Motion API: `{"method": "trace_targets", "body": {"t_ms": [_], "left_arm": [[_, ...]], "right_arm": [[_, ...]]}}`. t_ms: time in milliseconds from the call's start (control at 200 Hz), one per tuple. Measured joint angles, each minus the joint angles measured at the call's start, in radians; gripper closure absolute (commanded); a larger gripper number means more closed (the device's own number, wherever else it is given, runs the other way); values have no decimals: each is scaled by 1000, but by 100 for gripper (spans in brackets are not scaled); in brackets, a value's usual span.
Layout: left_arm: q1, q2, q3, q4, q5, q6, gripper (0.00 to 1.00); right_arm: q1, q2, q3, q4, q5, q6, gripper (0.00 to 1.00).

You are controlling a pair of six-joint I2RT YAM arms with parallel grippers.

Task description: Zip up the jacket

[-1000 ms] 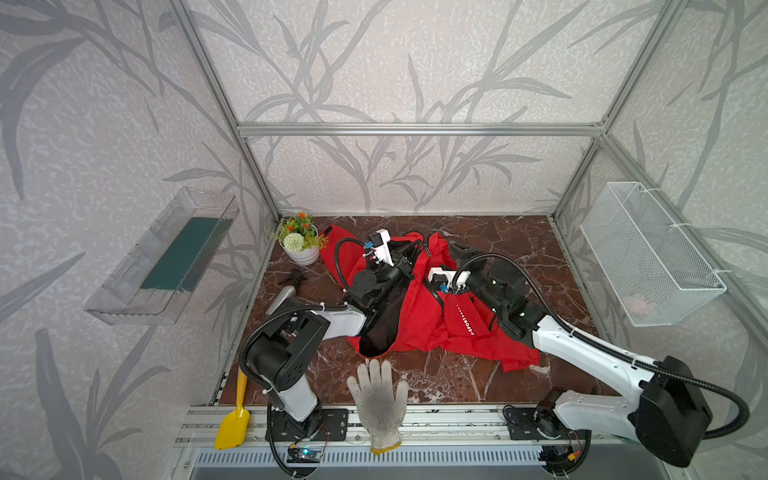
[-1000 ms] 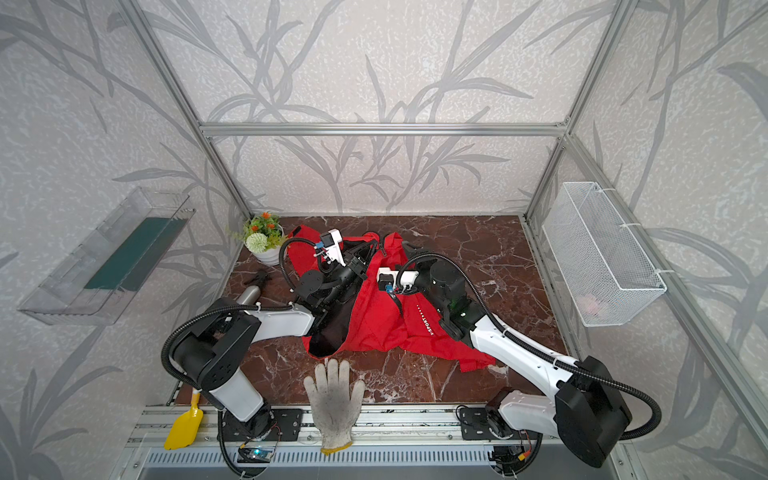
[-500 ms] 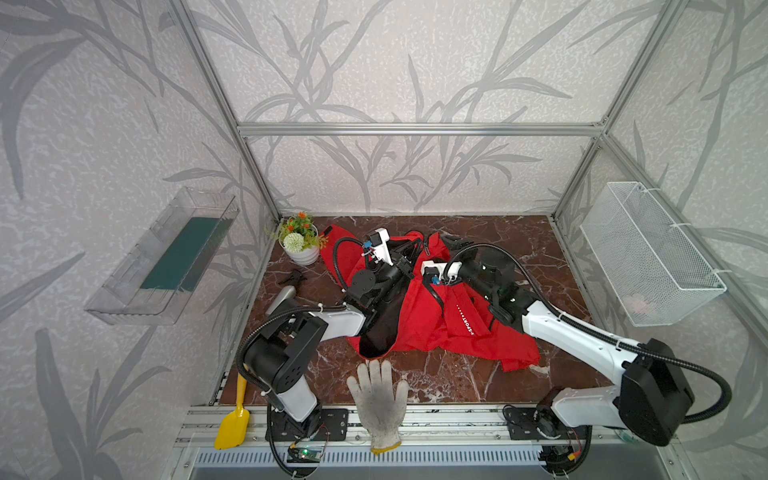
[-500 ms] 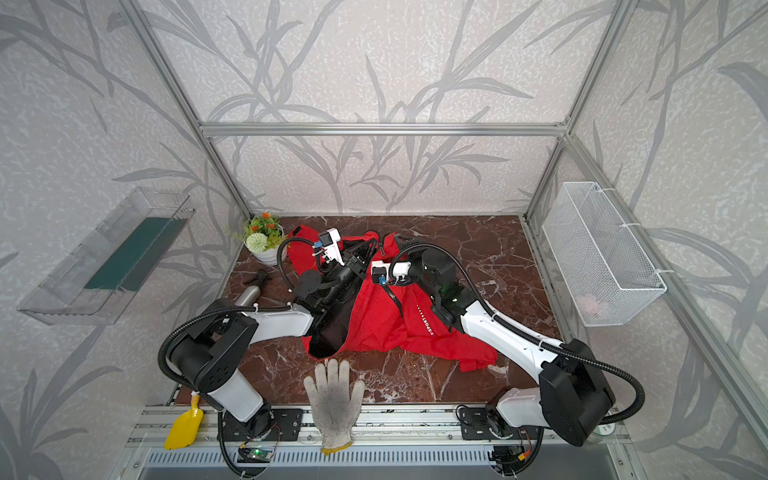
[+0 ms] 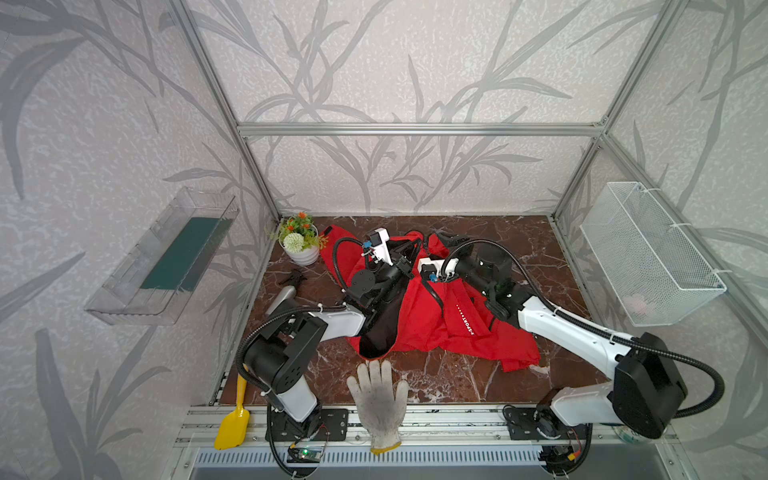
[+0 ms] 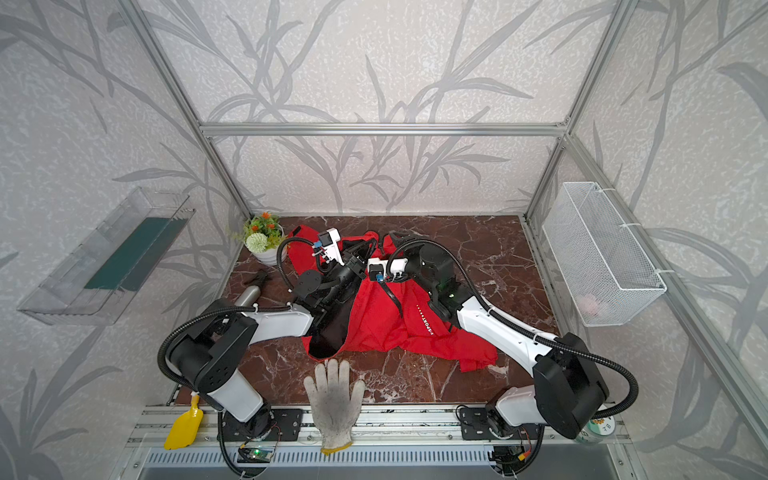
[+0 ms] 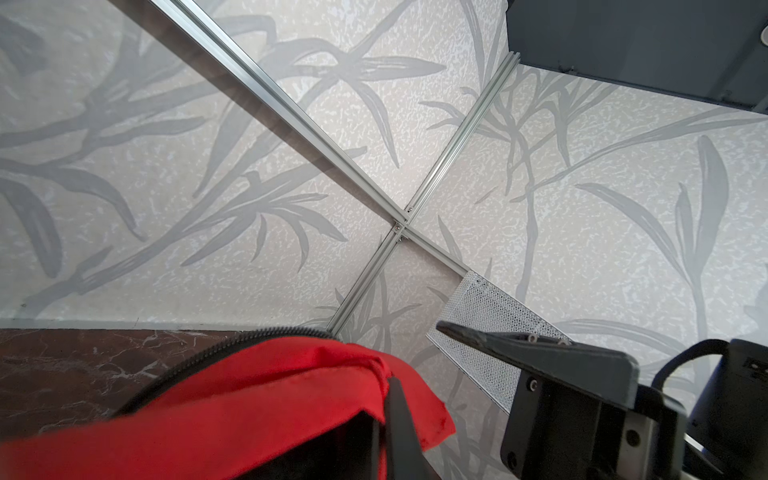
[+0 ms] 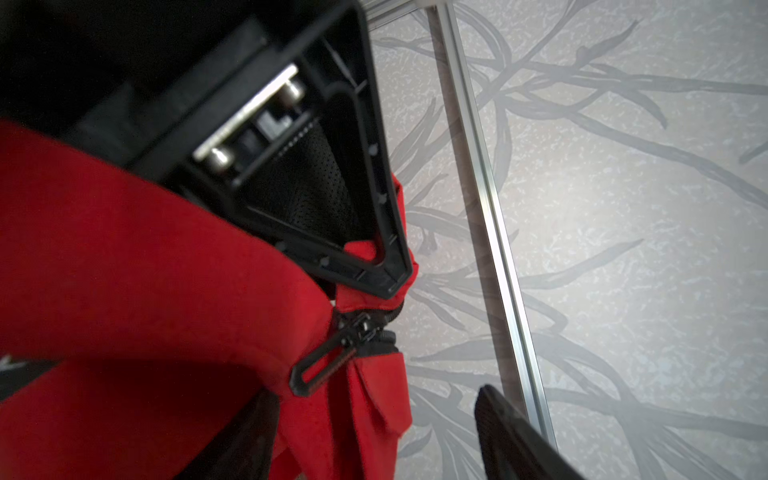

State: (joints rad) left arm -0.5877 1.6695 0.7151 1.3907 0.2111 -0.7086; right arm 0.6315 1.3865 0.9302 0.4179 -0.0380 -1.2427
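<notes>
Your left gripper (image 8: pixel 390 278) clamps the jacket (image 5: pixel 428 324) at its 12 o'clock edge. Your right gripper (image 8: pixel 374 407), at 3 o'clock of it, gapes empty.

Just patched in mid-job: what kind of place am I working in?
Probably a staged robot test cell: aluminium frame, leaf-patterned wall panels, and two arms mounted on a rail by the marble-look tabletop.

Bright, even, soft light in both top views with wide-angle bending at edges; right wrist view dimmer, jacket (image 8: pixel 124 270) blurred near lens, mild glare on wall (image 8: pixel 602 216) beside jacket.
</notes>
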Motion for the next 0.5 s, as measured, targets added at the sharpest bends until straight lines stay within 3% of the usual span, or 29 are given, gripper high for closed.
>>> {"method": "trace_targets", "body": {"t_ms": [500], "left_arm": [[0,-2,0,0,0,0,100]], "right_arm": [[0,-32,0,-5,21,-31,26]]}}
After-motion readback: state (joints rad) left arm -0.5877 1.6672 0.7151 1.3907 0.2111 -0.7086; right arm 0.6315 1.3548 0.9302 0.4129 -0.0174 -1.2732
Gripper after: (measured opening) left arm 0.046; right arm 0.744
